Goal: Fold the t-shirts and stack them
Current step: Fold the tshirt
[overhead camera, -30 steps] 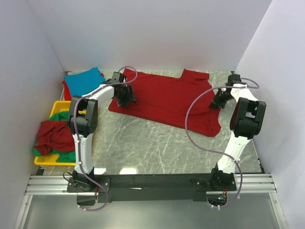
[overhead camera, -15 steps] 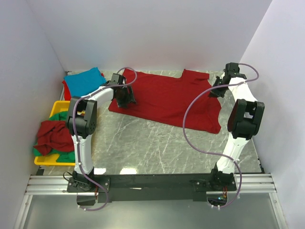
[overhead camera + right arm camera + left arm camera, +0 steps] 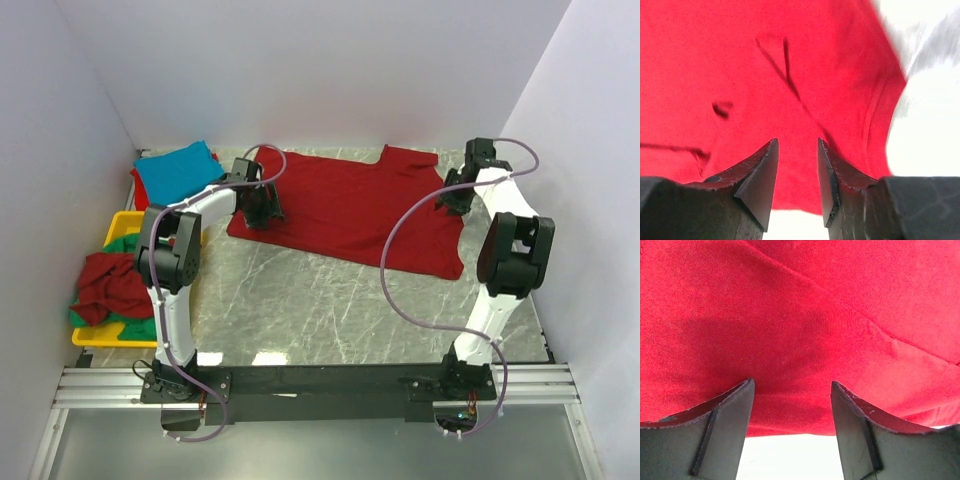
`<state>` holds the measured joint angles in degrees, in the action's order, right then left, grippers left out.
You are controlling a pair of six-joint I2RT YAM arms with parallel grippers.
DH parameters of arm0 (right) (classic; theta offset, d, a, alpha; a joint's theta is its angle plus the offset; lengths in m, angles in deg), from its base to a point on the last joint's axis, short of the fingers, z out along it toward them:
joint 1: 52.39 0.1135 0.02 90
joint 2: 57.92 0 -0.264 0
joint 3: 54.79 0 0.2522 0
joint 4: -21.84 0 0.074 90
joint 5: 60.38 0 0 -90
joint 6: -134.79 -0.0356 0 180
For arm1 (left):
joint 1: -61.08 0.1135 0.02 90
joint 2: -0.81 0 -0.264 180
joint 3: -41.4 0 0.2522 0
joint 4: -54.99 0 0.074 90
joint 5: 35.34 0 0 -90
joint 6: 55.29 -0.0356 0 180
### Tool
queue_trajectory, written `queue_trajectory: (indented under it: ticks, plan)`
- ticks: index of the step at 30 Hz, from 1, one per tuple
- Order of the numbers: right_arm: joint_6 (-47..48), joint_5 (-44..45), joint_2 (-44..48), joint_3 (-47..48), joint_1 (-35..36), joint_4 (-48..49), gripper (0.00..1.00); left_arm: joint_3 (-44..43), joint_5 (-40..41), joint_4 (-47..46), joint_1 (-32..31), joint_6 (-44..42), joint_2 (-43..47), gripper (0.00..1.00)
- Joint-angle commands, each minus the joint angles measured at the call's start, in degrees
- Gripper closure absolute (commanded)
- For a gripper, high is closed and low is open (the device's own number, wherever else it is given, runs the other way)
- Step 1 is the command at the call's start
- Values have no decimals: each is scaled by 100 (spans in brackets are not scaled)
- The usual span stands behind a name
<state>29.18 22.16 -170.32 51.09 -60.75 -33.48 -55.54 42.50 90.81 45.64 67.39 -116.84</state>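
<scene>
This looks like a robot test cell in a lab rather than a home. 3 plain white panels (image 3: 320, 70) box in a grey marble-patterned bench (image 3: 300, 300). 2 white-and-black arms, the left arm (image 3: 170, 250) and the right arm (image 3: 510, 255), are bolted to a black crossbar (image 3: 330, 380) on aluminium rails (image 3: 100, 385) at the near edge. Loose purple cables (image 3: 400, 250) loop from them. A dark red t-shirt (image 3: 350, 210) lies spread on the bench, and crumpled shirts (image 3: 110, 285) fill a yellow tray (image 3: 125, 218).

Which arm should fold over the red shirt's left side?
Probably left: the left tool hangs open over the left edge of the red shirt; the right tool sits at the opposite edge.
</scene>
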Motion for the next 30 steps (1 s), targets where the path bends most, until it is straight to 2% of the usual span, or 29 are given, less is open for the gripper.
queue_trajectory:
  ticks: [1,8,12,21,30]
  plan:
    - [41,131,656,-500,63,-133,56,223,100,176,-3,62,189,31]
    - [59,351,1343,-1844,10,-203,56,478,126,132,-3,36,260,31]
    - [67,465,1537,-2259,-104,-168,56,557,135,140,-3,1,242,30]
    - [94,738,1476,-2523,-280,-98,55,566,109,167,-3,-113,277,30]
    - [182,527,1203,-2523,-298,-141,58,768,100,26,-3,-78,365,30]
